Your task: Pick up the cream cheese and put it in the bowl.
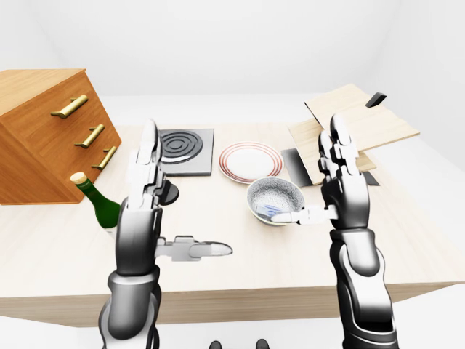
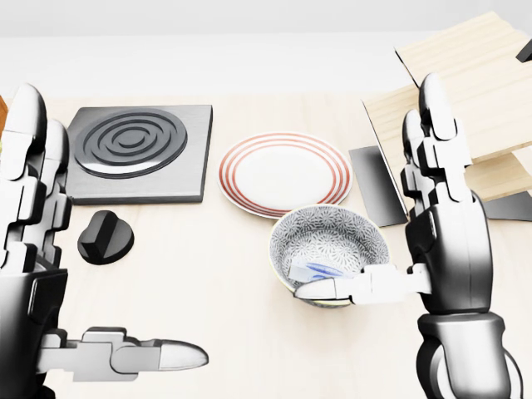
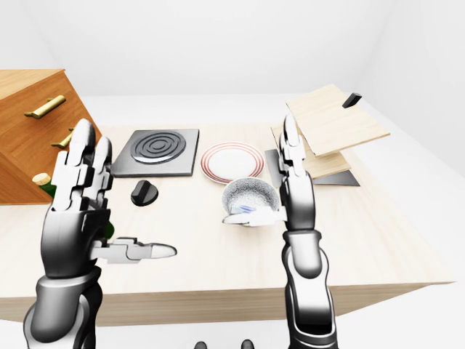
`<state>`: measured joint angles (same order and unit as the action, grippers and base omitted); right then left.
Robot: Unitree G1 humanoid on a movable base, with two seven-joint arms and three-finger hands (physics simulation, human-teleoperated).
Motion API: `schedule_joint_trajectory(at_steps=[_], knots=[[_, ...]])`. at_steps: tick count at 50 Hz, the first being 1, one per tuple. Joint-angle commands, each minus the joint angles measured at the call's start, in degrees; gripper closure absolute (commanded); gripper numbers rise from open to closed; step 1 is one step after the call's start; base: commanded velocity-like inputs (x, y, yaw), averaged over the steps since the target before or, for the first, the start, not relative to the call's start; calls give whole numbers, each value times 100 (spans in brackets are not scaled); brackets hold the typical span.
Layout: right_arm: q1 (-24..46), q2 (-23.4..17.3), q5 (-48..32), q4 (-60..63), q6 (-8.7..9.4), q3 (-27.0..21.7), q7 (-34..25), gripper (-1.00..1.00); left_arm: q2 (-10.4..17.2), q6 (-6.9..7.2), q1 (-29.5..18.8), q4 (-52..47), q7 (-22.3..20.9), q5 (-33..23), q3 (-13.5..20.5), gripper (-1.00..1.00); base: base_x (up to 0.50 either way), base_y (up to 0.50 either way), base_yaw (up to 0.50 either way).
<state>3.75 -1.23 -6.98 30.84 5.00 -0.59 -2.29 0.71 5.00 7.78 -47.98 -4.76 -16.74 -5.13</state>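
At the lower left of the head view the left hand (image 2: pixel 33 249) is raised with fingers straight up and thumb out sideways, open and holding nothing, apparently idle. At centre, the patterned bowl (image 2: pixel 330 241) sits on the counter (image 2: pixel 208 274) already containing the cream cheese (image 2: pixel 314 269). Right of it, the right hand (image 2: pixel 432 216) stands upright and open, thumb over the bowl's rim, likely having let go.
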Motion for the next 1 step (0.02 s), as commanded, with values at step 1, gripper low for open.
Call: schedule_joint_trajectory(at_steps=[1], knots=[[211, 18, -16, -88, 0, 40, 66, -100, -45, 0, -274, -425, 88, -98, -91, -100, 0, 0, 0]])
